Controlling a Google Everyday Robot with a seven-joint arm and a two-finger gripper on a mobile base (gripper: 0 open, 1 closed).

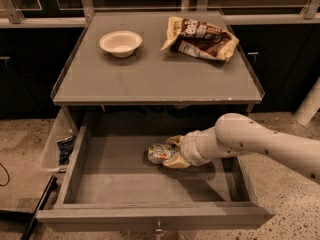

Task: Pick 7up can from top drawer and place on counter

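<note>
Green-white 7up can (pixel 159 153) lies at tool (pixel 171 153) tip in top drawer (pixel 115 180)

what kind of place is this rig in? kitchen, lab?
Probably a kitchenette or break-room mock-up: grey counter with a bowl and snack bag, dark cabinets behind, speckled floor. The gripper is down in the open top drawer, at the 7up can.
</note>
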